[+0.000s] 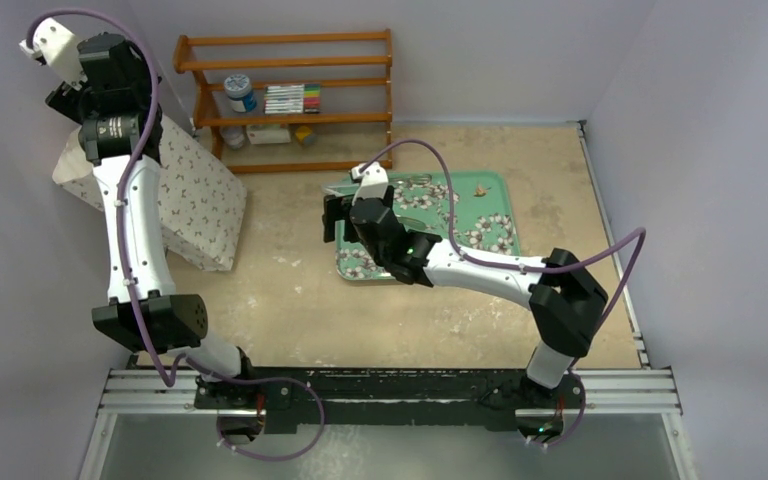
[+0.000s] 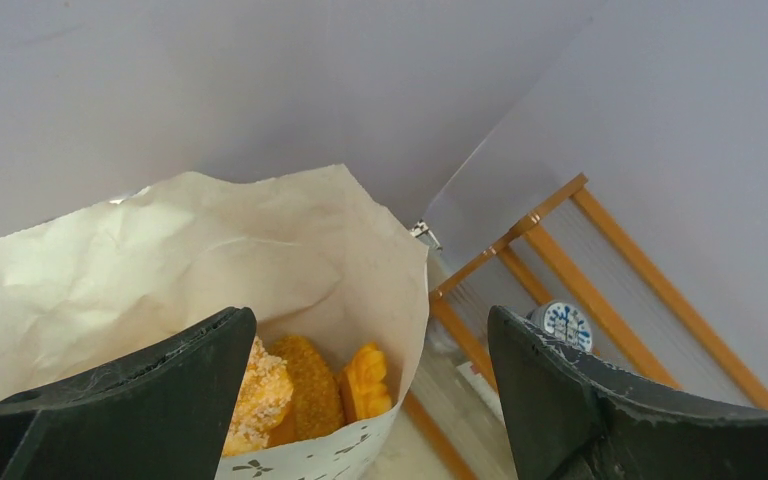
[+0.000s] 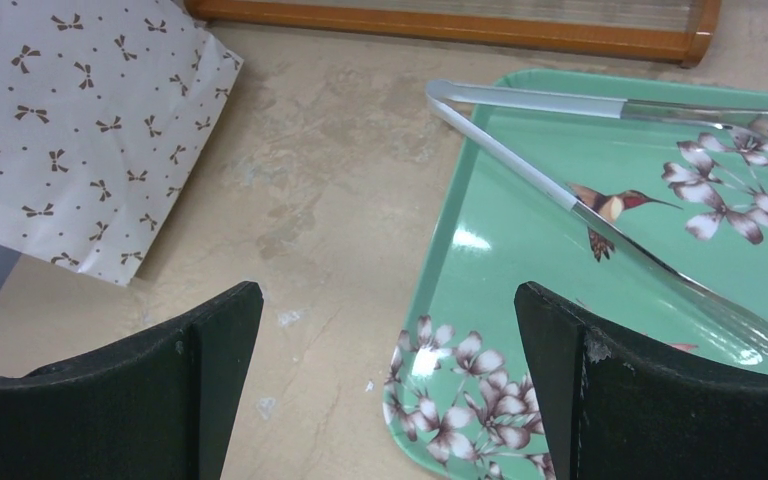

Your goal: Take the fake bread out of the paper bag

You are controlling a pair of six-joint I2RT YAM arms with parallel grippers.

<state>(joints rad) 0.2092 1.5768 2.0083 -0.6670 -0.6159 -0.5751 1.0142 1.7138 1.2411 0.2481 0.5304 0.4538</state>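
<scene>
The paper bag (image 1: 200,195), white with small dark bows, stands at the table's left with its mouth up. In the left wrist view its tan inside (image 2: 160,270) is open, and fake bread shows within: a sugary loaf (image 2: 260,395), a golden-brown loaf (image 2: 305,385) and an orange ruffled piece (image 2: 368,380). My left gripper (image 1: 68,98) (image 2: 370,318) hangs open above the bag's mouth, holding nothing. My right gripper (image 1: 332,215) (image 3: 388,290) is open and empty over the tray's left edge; the bag's corner (image 3: 70,130) is to its left.
A green floral tray (image 1: 490,190) (image 3: 520,230) at centre right holds metal tongs (image 3: 560,195). A wooden shelf (image 1: 290,100) (image 2: 560,250) stands at the back with a jar (image 1: 240,92) (image 2: 565,322) and markers. Walls close in left and right.
</scene>
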